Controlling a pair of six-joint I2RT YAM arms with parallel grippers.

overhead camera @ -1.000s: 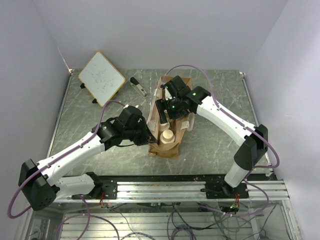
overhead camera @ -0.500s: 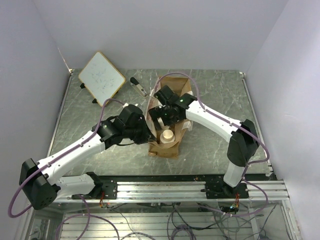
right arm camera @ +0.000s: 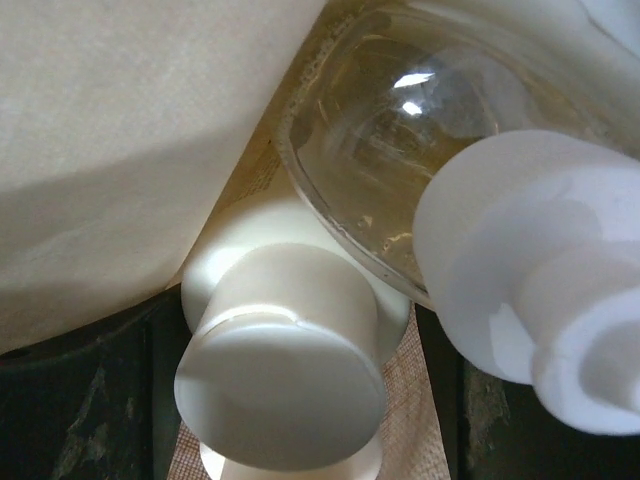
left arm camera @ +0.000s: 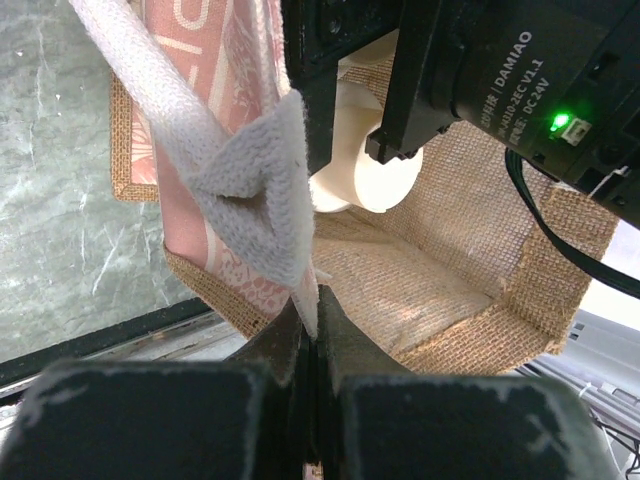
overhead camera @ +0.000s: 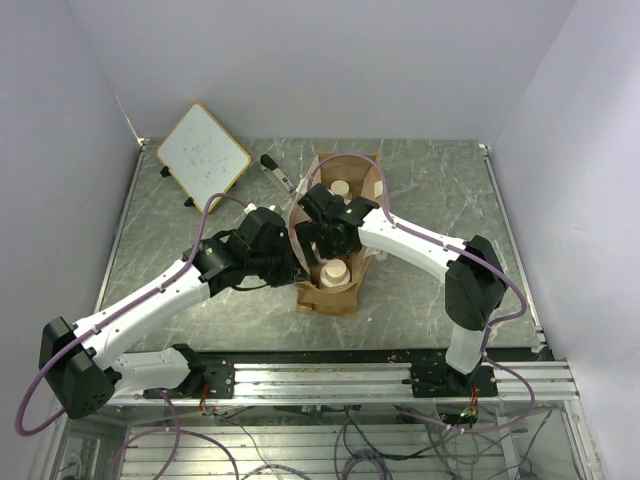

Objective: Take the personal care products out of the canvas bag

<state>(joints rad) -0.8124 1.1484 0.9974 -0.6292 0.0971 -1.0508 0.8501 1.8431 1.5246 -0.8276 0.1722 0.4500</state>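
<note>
The tan canvas bag [overhead camera: 345,292] stands mid-table with its mouth held wide. My left gripper [left arm camera: 310,320] is shut on the bag's cream-white handle strap [left arm camera: 250,170] at the bag's left rim [overhead camera: 297,268]. My right gripper [overhead camera: 325,246] is down inside the bag and open. Its dark fingers [right arm camera: 100,400] flank a cream bottle with a round cap [right arm camera: 285,370]. A translucent amber bottle [right arm camera: 390,170] with a cream cap [right arm camera: 520,270] lies against it. Two round caps show from above [overhead camera: 334,271] [overhead camera: 340,187].
A wood-framed whiteboard [overhead camera: 203,155] lies at the back left. A small black-and-silver tool [overhead camera: 277,172] lies between it and the bag. Purple cables loop over both arms. The table's metal rail [overhead camera: 340,380] runs along the near edge.
My right arm has swung left and gone down deeper into the bag. A bottle cap at the bag's far end is now uncovered. My left gripper has kept its hold on the strap.
</note>
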